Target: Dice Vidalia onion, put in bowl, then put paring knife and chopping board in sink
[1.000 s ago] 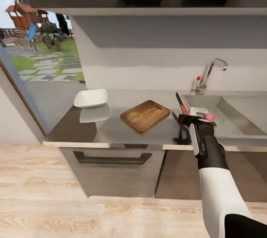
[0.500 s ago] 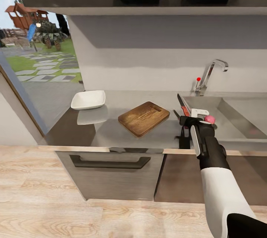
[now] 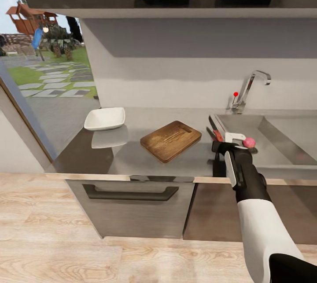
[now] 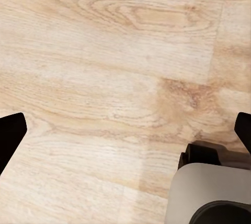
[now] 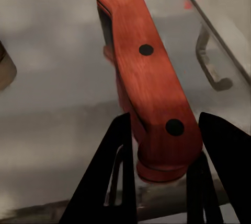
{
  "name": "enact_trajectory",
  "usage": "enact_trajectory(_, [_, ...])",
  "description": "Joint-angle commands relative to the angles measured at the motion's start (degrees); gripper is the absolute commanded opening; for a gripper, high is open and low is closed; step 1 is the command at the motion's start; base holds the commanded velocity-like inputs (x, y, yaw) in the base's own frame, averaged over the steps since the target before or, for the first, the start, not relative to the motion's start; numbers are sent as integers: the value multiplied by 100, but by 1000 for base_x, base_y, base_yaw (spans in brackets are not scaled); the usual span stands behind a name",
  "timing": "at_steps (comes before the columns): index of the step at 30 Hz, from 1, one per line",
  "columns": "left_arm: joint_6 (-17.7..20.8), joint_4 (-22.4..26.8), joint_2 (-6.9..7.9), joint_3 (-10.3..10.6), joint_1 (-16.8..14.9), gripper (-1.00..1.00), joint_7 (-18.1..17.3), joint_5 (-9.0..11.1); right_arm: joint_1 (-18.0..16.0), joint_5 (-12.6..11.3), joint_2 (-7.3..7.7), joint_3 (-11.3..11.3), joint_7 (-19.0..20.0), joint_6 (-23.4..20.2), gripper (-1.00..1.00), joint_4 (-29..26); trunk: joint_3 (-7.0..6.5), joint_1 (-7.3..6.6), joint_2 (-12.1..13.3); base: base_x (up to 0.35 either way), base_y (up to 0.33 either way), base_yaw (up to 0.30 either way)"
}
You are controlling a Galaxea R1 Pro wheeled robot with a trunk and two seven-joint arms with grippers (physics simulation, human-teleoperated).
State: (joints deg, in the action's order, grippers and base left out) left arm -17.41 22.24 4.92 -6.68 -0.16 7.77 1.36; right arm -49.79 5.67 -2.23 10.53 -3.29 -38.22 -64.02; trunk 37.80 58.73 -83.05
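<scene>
Grey steel countertop (image 3: 132,155) under dark wall cabinets, garden window at my left. My right gripper (image 3: 219,141) low over counter at sink (image 3: 281,142) edge, fingers (image 5: 117,166) closed on paring knife (image 5: 149,85) handle butt. Blade points away from me. Vidalia onion (image 3: 249,142) just beside my wrist. Chopping board (image 3: 171,140) to left, bowl (image 3: 105,118) farther left. My left gripper (image 4: 125,135) wide apart over wood floor.

a home kitchen: a steel counter (image 3: 132,155) with a sink (image 3: 281,137) and tap (image 3: 248,87), dark cabinets (image 3: 132,195) above and below, a wood floor (image 3: 66,248), and a garden window (image 3: 39,63).
</scene>
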Motion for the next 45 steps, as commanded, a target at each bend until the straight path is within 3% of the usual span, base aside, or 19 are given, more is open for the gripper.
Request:
enact_trajectory(1, [-17,-1,0,0,-2,100,6,14,-4,57,-6,10,22,-31,-100,16,5,0,-3,0,0,0])
enact_trajectory(16, [-18,-1,0,0,-2,100,6,14,-4,66,-4,22,4,-37,-100,143,5,0,-3,0,0,0])
enact_trajectory(17, [-17,-1,0,0,-2,100,6,14,-4,66,-4,22,4,-37,100,144,5,0,-3,0,0,0])
enact_trajectory(35, [-17,-1,0,0,-2,100,6,14,-4,77,5,33,-7,-44,100,103,5,0,-3,0,0,0])
enact_trajectory(39, [-17,-1,0,0,-2,100,6,14,-33,86,139,33,-77,-119,100,-234,5,0,-3,0,0,0])
enact_trajectory(45, [-17,-1,0,0,-2,100,6,14,-680,87,197,9,-205,-1256,100,-1062,5,0,-3,0,0,0])
